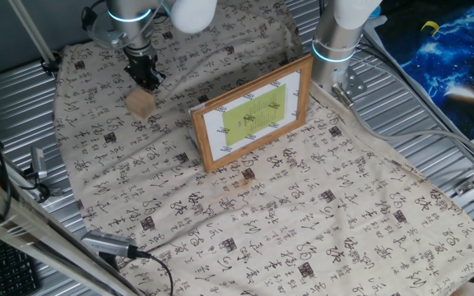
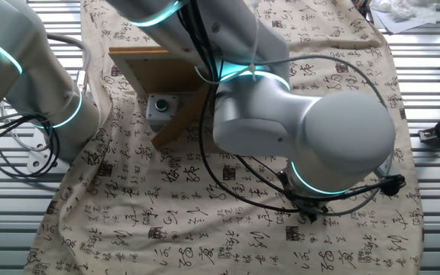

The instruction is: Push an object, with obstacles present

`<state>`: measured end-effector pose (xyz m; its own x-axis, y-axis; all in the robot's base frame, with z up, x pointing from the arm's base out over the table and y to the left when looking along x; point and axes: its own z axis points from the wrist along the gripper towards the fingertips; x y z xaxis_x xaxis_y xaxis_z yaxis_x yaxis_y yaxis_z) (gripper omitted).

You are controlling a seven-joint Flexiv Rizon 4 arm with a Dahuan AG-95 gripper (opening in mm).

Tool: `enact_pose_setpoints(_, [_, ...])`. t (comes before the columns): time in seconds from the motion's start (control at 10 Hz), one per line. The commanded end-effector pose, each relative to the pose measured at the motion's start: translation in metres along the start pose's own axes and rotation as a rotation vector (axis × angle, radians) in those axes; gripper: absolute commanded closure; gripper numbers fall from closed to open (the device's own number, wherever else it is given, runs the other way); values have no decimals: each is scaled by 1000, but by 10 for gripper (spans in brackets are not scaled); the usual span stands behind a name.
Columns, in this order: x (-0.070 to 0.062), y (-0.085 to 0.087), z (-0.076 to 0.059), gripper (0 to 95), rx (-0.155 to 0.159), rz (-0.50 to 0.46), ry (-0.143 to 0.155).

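Observation:
A small light-tan wooden cube (image 1: 141, 102) sits on the patterned cloth at the far left. My gripper (image 1: 149, 80) is right behind it, its dark fingers close together and touching or almost touching the cube's top far edge; nothing is held. The picture frame (image 1: 253, 113), with brown wooden border, white mat and yellow-green centre, stands propped up to the right of the cube. In the other fixed view only the frame's brown back (image 2: 159, 76) shows; the arm hides the cube and most of the gripper (image 2: 309, 208).
A cloth printed with dark characters (image 1: 303, 222) covers the table. A second arm's white base (image 1: 336, 41) stands behind the frame. A black cable and plug (image 1: 109, 244) lie at the cloth's front left. Ribbed metal table (image 1: 434, 140) borders the cloth.

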<state>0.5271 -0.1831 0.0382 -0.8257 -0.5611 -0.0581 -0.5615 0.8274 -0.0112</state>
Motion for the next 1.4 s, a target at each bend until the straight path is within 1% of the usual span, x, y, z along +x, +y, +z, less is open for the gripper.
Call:
enact_pose_setpoints(0.1, [1, 0, 0, 950, 2, 0, 1])
enact_pose_setpoints(0.5, [-3, -3, 0, 950, 4, -11, 2])
enact_pose_setpoints(0.6, [-12, -10, 0, 950, 2, -15, 0])
enact_pose_setpoints(0.7, [-17, -12, 0, 950, -1, -18, -2])
enact_pose_setpoints(0.8, [-25, -14, 1, 950, -2, -20, 0])
enact_pose_setpoints(0.9, [-30, -13, 4, 950, -3, -17, -1])
enact_pose_setpoints(1.0, [-34, -12, 7, 950, -2, -26, 0])
enact_pose_setpoints(1.2, [-36, -12, 7, 950, 2, -70, 6])
enact_pose_setpoints(1.3, [-38, -12, 6, 950, 3, -93, 6])
enact_pose_setpoints(1.4, [-43, -15, 2, 950, 7, -123, 9])
